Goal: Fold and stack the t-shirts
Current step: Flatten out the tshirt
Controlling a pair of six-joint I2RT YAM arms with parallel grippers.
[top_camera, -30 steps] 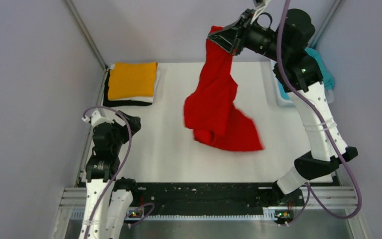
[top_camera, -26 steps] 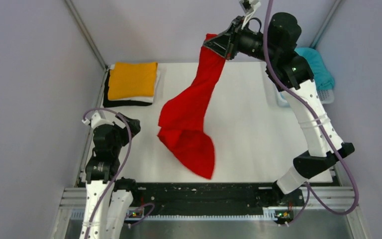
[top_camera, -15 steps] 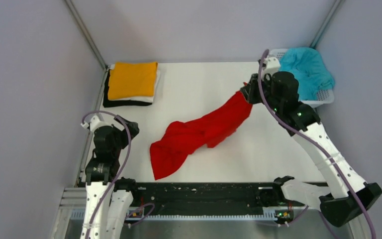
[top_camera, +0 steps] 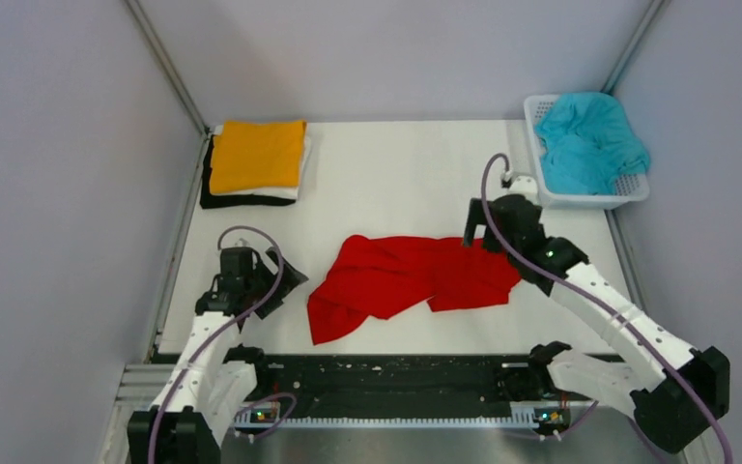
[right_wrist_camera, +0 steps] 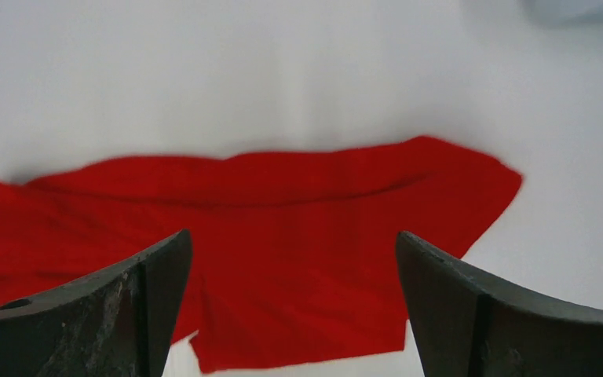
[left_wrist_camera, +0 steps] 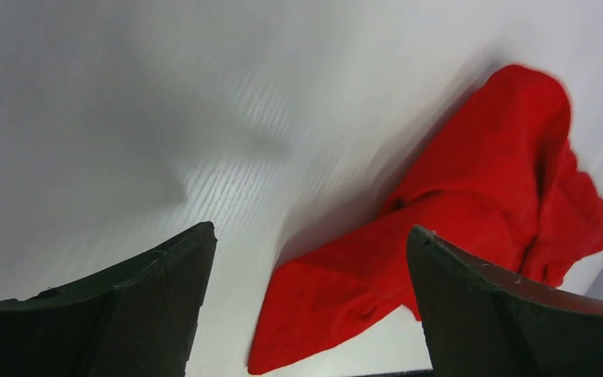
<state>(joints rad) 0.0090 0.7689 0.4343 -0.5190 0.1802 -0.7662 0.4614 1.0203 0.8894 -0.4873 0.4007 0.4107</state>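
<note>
Lying crumpled, no longer hanging: bright red cloth t-shirt (top_camera: 411, 280) | right gripper (top_camera: 476, 230) released it | left gripper (top_camera: 288, 274) spread, seemingly nearer.

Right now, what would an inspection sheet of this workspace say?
Surface: white table, flat.
Job's things: red t-shirt crumpled mid-table; orange t-shirt folded atop white t-shirt and black t-shirt, far left; teal t-shirt in basket.
Clutter: nothing seen.
Grippers: left gripper open beside the red t-shirt; right gripper open at its other end.
Cables: purple cables looped along both arms.
Surroundings: grey walls on three sides.
</note>
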